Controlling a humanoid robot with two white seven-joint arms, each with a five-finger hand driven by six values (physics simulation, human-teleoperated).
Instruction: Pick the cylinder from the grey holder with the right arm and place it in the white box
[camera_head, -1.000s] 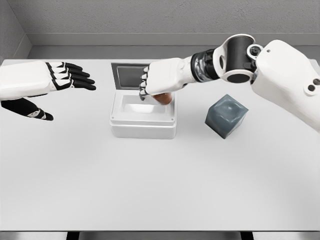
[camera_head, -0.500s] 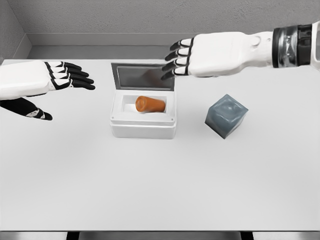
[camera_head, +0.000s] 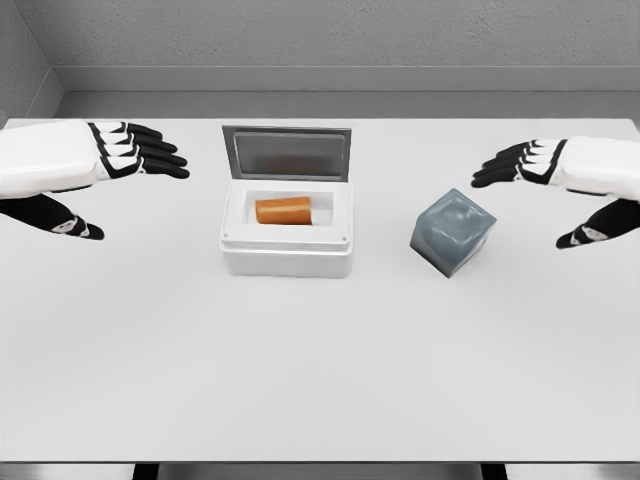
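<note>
An orange cylinder (camera_head: 283, 210) lies on its side inside the white box (camera_head: 286, 255), whose lid (camera_head: 286, 153) stands open at the back. The grey holder (camera_head: 453, 231) sits tilted on the table to the right of the box, with nothing in it. My right hand (camera_head: 545, 190) hovers at the right edge, beyond the holder, fingers spread and holding nothing. At the far left, my left hand (camera_head: 115, 180) is also open, well away from the box.
The white table (camera_head: 320, 360) stretches wide in front of the box and holder. A grey wall runs along the table's far edge.
My right hand let go of the cylinder over the box, then drew back to the right past the holder. The cylinder settled flat in the box. The left hand stayed still.
</note>
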